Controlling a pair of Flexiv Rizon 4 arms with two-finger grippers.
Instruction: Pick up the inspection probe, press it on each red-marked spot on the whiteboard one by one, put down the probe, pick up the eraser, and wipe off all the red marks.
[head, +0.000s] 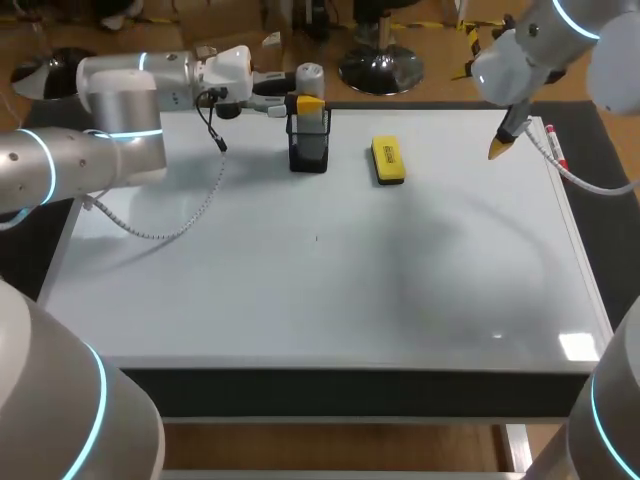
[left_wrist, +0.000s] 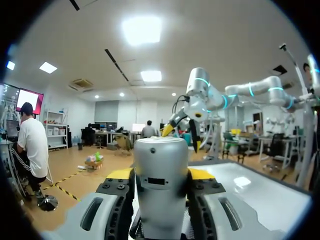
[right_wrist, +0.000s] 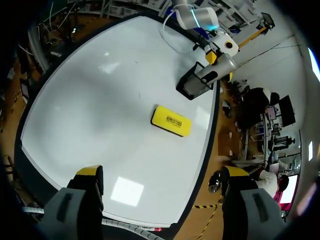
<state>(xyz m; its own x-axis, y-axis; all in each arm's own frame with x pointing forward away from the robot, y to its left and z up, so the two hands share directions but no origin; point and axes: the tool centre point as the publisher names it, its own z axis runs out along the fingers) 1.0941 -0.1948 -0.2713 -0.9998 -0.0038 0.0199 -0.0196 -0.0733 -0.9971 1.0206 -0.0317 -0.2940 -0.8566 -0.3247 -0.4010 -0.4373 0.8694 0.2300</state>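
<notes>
Your left pincer (left_wrist: 161, 174) is opening to let go of the probe (left_wrist: 160, 160) upright at the holder (head: 309, 150). The right pincer (right_wrist: 160, 172), spread, hangs clear above the board (head: 330, 290), beyond the eraser (head: 387, 160).

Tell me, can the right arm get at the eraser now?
Probably yes. The right gripper hangs open and empty above the board; the eraser lies flat in the open, clear of the holder.
</notes>
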